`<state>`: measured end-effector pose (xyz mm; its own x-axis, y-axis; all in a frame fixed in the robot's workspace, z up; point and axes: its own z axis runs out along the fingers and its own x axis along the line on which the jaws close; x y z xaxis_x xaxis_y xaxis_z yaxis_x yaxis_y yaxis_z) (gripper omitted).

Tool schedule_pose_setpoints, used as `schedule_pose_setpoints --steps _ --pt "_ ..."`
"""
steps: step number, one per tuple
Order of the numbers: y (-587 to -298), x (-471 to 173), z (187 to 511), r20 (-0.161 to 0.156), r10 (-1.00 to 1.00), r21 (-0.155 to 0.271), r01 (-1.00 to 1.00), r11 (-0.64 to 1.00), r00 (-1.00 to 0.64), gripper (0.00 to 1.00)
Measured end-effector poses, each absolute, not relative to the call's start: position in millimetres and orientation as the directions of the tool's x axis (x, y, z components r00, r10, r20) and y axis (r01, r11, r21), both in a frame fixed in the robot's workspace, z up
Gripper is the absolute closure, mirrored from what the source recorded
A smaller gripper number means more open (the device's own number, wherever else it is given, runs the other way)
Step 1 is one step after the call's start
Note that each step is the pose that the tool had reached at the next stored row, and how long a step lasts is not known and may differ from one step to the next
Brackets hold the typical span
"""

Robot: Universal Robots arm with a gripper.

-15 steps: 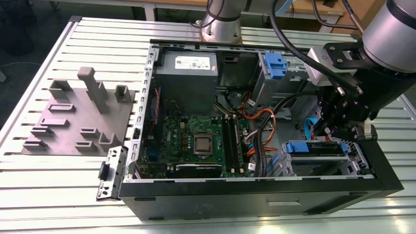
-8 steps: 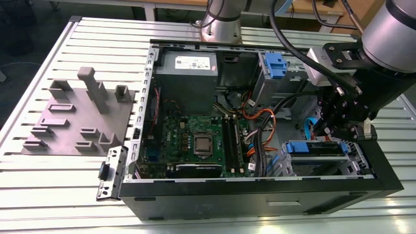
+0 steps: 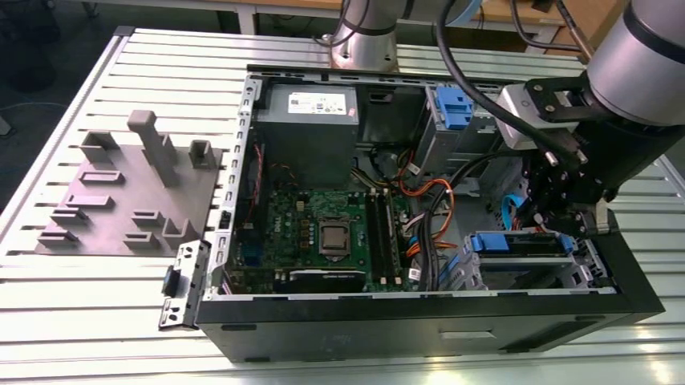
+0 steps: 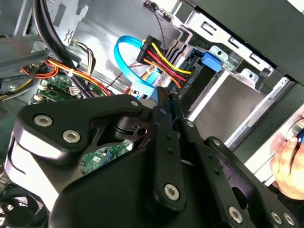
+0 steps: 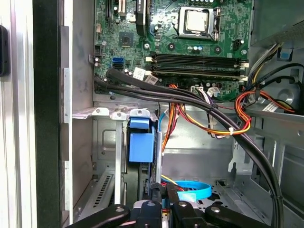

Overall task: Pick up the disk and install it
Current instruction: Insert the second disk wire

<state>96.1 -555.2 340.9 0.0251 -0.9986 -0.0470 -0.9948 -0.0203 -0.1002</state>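
Gripper (image 3: 564,210) sits inside the open computer case (image 3: 428,321), at the end toward the exterior view's right, just above the drive cage (image 3: 535,269). Fingers (image 4: 164,111) look pressed together in the second wrist view, most likely something thin clamped between them. The disk (image 3: 521,243) is already seated in the cage — blue carrier front showing in the exterior view, directly below the gripper tip. In the first wrist view the same blue carrier front (image 5: 141,142) sits in the metal bay, just beyond the fingertips. The second wrist view shows a blue frame corner (image 4: 211,61) in the bay, with a power connector with red, yellow and black wires (image 4: 161,54) and a light-blue flat cable (image 4: 135,71) at the drive's back end, fingertips close to the plug. Motherboard (image 3: 332,233) and grey power supply box (image 3: 310,128) lie toward the exterior view's left inside the case. Grey fixture plate (image 3: 123,192) rests on the slatted table (image 3: 64,289), right beside the case. A person's hand (image 4: 289,164) shows at the edge of the second wrist view, outside the case.
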Motion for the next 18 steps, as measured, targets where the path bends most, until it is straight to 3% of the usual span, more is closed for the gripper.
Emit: schedule_pose_setpoints --steps 18 --pt "-565.0 95.9 336.7 -0.047 -0.999 -0.102 -0.995 -0.02 0.025 0.84"
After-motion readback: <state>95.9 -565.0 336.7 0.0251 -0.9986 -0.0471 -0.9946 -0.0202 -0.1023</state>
